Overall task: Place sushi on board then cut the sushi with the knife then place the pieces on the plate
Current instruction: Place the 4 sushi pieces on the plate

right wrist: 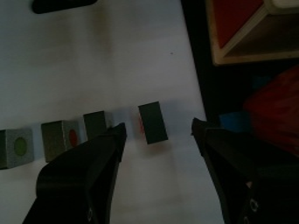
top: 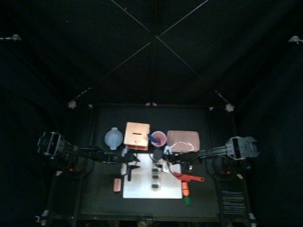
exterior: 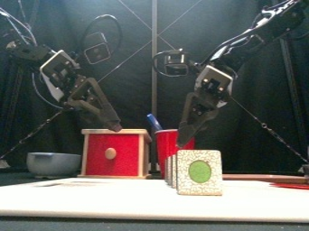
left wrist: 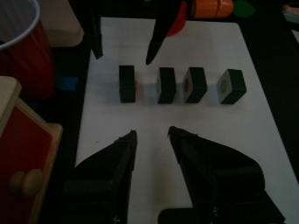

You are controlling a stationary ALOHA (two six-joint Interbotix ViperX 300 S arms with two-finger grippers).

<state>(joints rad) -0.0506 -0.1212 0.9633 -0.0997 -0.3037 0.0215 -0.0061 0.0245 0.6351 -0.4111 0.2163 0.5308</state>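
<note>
Dark green sushi pieces (exterior: 197, 172) stand in a row on the white board (exterior: 97, 194), with the wooden box (exterior: 115, 153), red cup (exterior: 168, 144), blue knife (exterior: 154, 122) and blue-grey bowl (exterior: 53, 163) behind, under the left tool (exterior: 111, 122) and right tool (exterior: 193, 131).

From the front, only the nearest sushi piece (exterior: 200, 171) in full — rest of the row (exterior: 171, 170) stacked behind it. Lower part of the red cup (exterior: 169, 143) behind that row too. Too small to name from above — reddish bit (top: 117, 184) left of the board (top: 136, 191). Orange toy (left wrist: 211, 7) clipped by the left wrist view's edge.
</note>
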